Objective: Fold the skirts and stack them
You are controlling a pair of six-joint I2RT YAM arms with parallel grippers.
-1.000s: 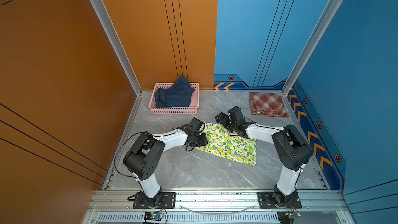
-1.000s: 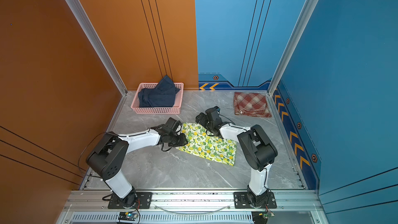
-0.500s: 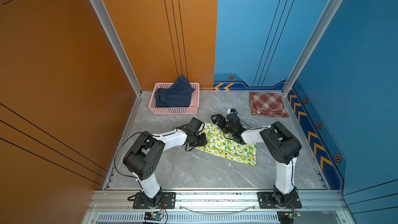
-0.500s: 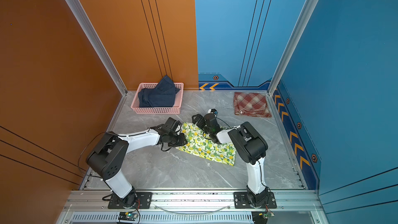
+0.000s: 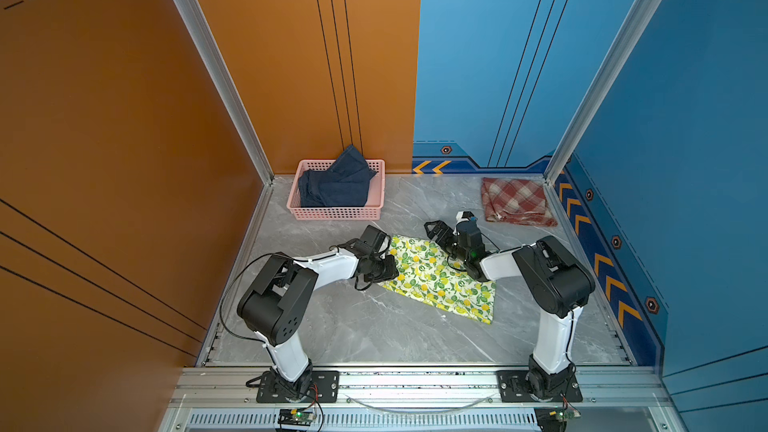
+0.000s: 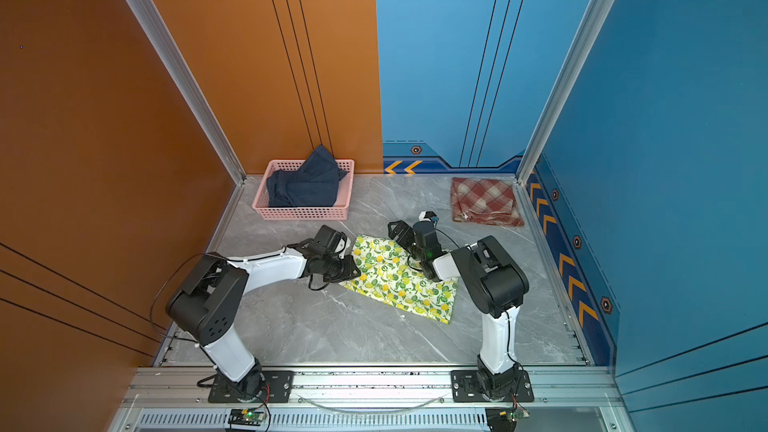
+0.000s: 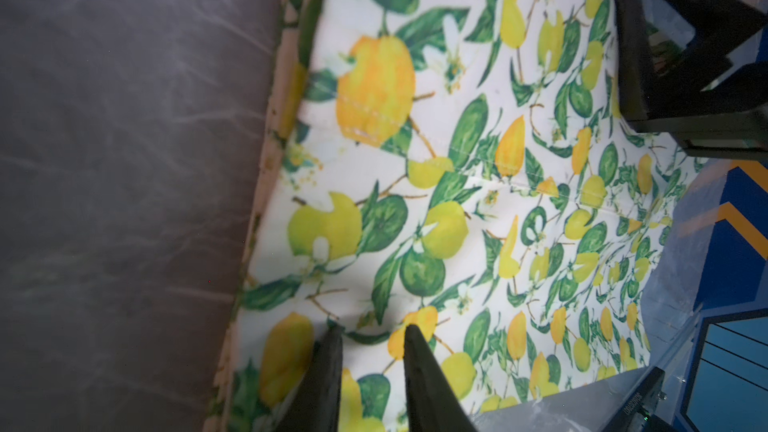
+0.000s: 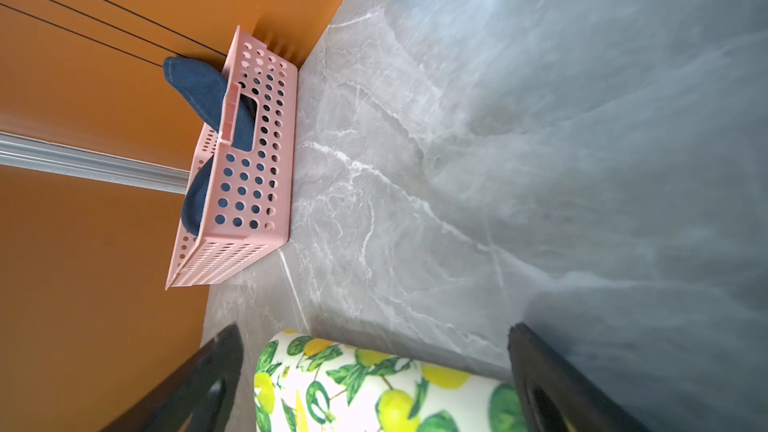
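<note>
The lemon-print skirt lies flat mid-table. My left gripper is at its left edge, tips pressed on the cloth with a narrow gap between them. My right gripper hovers wide open over the skirt's far corner. The plaid skirt lies folded at the back right. The denim skirt is bunched in the basket.
The pink perforated basket stands at the back left against the orange wall. Grey marble tabletop is bare in front of the lemon skirt. Blue walls close the right side and part of the back.
My right arm shifted its elbow and turned its wrist over the lemon skirt's far edge, jaws spreading fully. The left gripper stayed put, its jaws narrowing a little.
</note>
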